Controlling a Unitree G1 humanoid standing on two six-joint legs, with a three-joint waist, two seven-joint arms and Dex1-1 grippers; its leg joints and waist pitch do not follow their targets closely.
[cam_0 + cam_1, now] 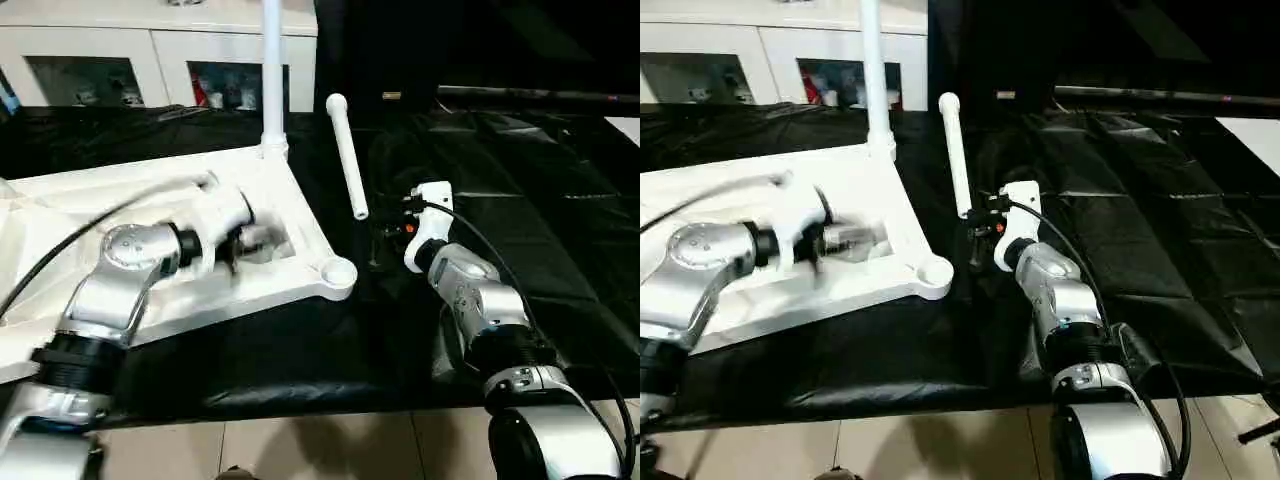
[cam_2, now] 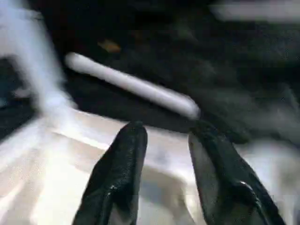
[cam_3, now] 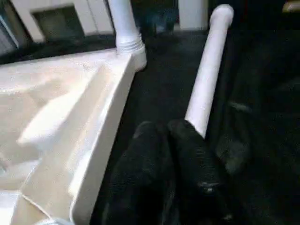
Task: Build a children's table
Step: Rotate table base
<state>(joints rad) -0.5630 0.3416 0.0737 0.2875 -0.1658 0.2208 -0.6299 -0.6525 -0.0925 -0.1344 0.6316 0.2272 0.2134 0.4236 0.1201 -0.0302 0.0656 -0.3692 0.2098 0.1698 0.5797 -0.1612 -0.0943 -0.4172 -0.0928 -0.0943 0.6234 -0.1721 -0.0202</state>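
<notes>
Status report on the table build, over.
Left gripper open above tabletop. Right gripper shut beside loose leg. One leg upright in socket. Near corner socket empty.

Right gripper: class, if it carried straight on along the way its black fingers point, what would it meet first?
Most likely the loose white tapered tube leg lying on the black cloth; the right gripper already sits at its near end, contact unclear.

Bright overhead light, glare washing out the white tabletop, sheen on the crumpled black cloth, left gripper motion-blurred, left wrist view smeared throughout
</notes>
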